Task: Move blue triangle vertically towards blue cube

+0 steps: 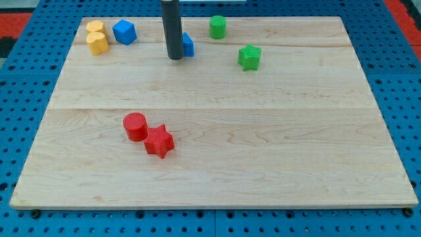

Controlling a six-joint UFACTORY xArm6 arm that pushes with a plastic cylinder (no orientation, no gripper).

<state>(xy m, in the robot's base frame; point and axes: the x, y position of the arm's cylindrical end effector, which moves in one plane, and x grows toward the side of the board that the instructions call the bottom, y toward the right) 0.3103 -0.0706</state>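
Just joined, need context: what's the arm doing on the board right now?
My tip sits near the board's top edge, right against a blue block that the rod mostly hides, presumably the blue triangle. The other blue block lies further to the view's left, beside a yellow block. Two green blocks sit to the right; a red cylinder and red star touch lower down.

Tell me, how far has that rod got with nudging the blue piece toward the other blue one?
Done: my tip has reached the blue triangle, sitting at its left edge and partly hiding it. In hand: whether it is touching cannot be told. Left: the blue cube sits well off toward the view's left near the yellow blocks, with a clear gap between them, so the closing move is not visibly done.
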